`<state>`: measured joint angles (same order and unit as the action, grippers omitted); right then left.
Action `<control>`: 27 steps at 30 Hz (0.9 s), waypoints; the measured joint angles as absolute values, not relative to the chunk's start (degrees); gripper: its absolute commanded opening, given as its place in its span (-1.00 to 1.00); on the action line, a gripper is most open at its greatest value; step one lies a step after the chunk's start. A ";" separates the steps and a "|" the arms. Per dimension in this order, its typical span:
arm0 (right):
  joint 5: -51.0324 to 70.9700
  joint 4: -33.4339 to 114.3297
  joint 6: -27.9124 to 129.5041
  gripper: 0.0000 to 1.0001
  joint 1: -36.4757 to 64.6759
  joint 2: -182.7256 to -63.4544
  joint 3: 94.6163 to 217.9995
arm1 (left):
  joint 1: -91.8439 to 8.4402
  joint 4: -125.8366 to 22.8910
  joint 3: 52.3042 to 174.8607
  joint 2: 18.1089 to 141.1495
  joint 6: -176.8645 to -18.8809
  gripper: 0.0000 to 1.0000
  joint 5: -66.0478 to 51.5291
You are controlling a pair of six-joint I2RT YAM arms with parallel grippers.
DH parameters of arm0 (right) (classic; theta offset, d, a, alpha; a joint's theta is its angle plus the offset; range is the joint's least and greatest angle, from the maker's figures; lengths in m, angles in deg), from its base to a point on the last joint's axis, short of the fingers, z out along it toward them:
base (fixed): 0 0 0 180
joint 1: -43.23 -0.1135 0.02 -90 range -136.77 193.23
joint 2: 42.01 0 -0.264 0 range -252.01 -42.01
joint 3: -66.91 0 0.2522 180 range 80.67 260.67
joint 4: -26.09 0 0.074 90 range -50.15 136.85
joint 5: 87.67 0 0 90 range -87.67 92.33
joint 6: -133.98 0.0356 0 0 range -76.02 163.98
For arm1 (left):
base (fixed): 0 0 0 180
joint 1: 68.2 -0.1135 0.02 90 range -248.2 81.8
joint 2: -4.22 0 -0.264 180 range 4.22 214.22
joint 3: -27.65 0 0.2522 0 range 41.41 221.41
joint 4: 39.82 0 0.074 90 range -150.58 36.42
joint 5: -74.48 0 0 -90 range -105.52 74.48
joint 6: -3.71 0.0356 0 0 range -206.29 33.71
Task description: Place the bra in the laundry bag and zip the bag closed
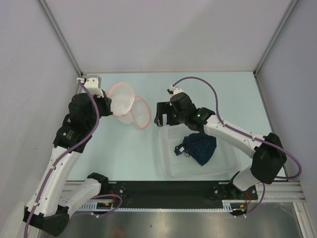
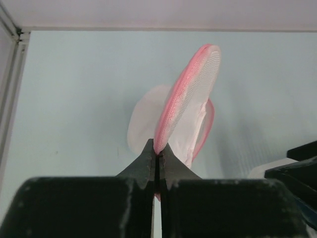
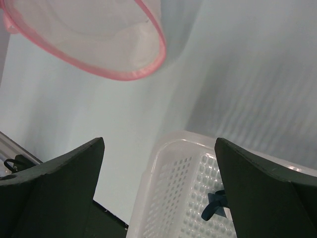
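The laundry bag (image 1: 128, 105), a white mesh clamshell with pink rim, hangs open above the table's back left. My left gripper (image 1: 106, 105) is shut on its pink rim and holds one half upright; the left wrist view shows the rim (image 2: 184, 94) pinched between the fingertips (image 2: 157, 151). The navy bra (image 1: 200, 147) lies in the white perforated basket (image 1: 171, 165). My right gripper (image 1: 163, 117) is open and empty above the basket's far left corner, right of the bag. In the right wrist view the bag's other half (image 3: 99, 42) is at top left and a bra strap (image 3: 213, 206) shows.
The basket (image 3: 168, 198) sits at front right of the table. Grey enclosure walls stand on the left, back and right. A black rail runs along the near edge with both arm bases.
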<state>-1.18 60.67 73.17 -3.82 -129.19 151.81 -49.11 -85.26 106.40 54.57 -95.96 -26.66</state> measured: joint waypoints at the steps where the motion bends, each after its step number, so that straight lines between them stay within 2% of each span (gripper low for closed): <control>1: -1.05 60.56 73.21 0.99 -3.82 -129.21 151.81 | -49.11 -85.28 106.89 54.61 -96.55 -1.00 -25.83; 13: -2.01 52.82 67.20 1.00 -3.43 -135.20 150.82 | -49.79 -87.62 108.94 57.00 -99.79 -1.00 -17.28; 18: -3.96 52.93 62.99 0.99 -2.07 -140.81 150.87 | -51.93 -88.10 107.32 56.82 -99.66 -1.00 -15.27; 24: -5.62 52.98 60.36 0.99 -0.74 -141.82 151.20 | -53.00 -88.43 106.45 56.82 -99.11 -1.00 -14.83; 25: -5.33 52.85 60.32 0.98 -0.48 -142.02 151.48 | -53.11 -88.43 106.34 56.82 -99.07 -1.00 -14.83; 27: -4.83 51.97 60.28 0.83 0.09 -142.91 152.22 | -53.33 -88.45 106.06 56.78 -98.72 -1.00 -14.81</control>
